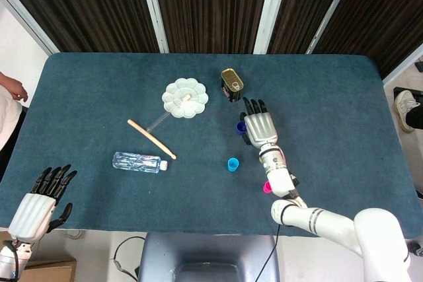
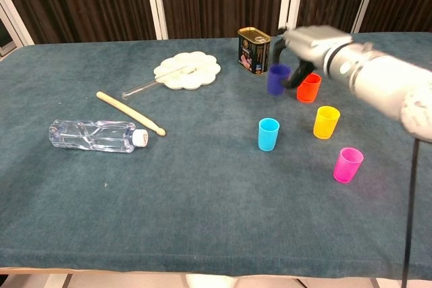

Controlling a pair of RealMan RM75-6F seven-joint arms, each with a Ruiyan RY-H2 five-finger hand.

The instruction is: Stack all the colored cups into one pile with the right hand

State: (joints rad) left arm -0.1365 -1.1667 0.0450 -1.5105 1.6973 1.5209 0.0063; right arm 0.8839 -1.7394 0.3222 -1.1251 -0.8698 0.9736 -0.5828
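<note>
My right hand (image 2: 312, 42) grips the dark blue cup (image 2: 277, 79) and holds it a little above the table, just in front of the can. In the head view the right hand (image 1: 261, 127) covers most of the dark blue cup (image 1: 241, 126). An orange-red cup (image 2: 308, 88) stands right of the lifted cup. A yellow cup (image 2: 326, 121), a light blue cup (image 2: 268, 133) and a pink cup (image 2: 347, 164) stand apart, nearer the front. My left hand (image 1: 36, 204) hangs off the table's near left corner, fingers apart, holding nothing.
A tin can (image 2: 254, 50) stands close behind the lifted cup. A white palette (image 2: 187, 71), a wooden stick (image 2: 129, 112) and a lying clear bottle (image 2: 98, 135) occupy the table's left half. A person's arm (image 1: 12, 90) shows at the far left edge.
</note>
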